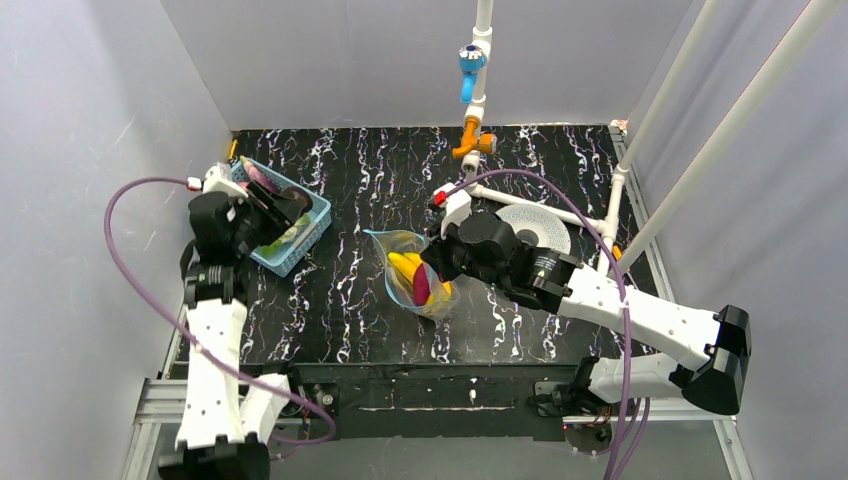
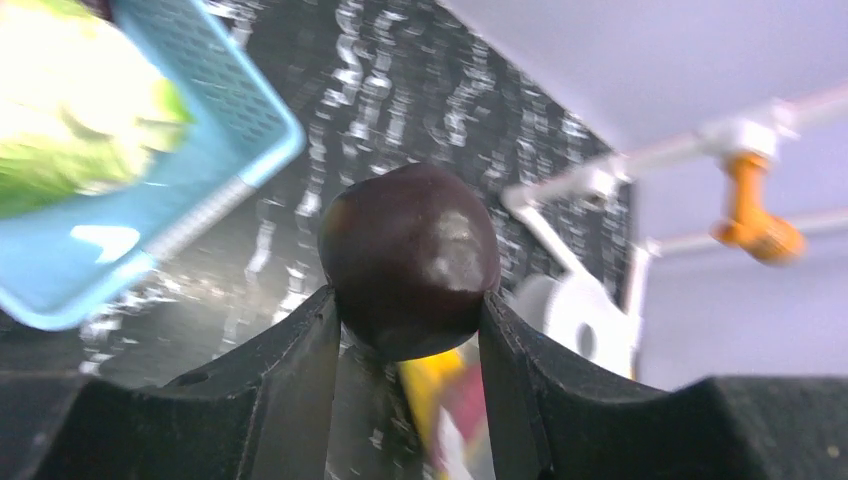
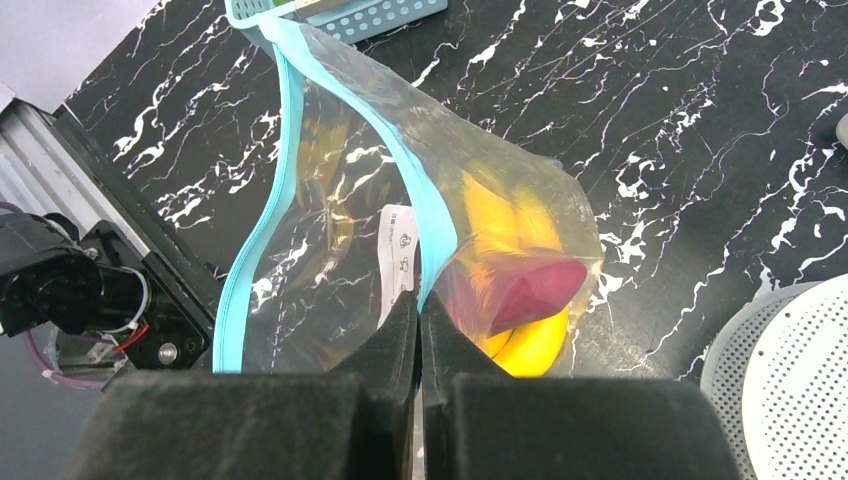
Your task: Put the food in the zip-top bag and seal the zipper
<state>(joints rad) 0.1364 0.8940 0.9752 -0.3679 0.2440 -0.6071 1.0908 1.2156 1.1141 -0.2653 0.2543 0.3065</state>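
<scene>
My left gripper [image 2: 408, 325] is shut on a round dark purple food piece [image 2: 410, 258] and holds it above the table beside the blue basket [image 2: 215, 140]; in the top view it [image 1: 262, 212] is over the basket. My right gripper [image 3: 420, 305] is shut on the teal-blue zipper edge [image 3: 432, 225] of the clear zip-top bag [image 3: 340, 240] and holds its mouth open. A yellow banana [image 3: 525, 345] and a dark red piece [image 3: 525, 285] lie inside the bag. In the top view the bag [image 1: 415, 272] sits mid-table, left of the right gripper [image 1: 440, 255].
The blue lattice basket [image 1: 300, 235] at the left holds a green leafy piece [image 2: 70, 140]. A white perforated disc [image 1: 540, 228] lies behind the right arm. A white pipe frame with an orange fitting [image 1: 470, 140] stands at the back.
</scene>
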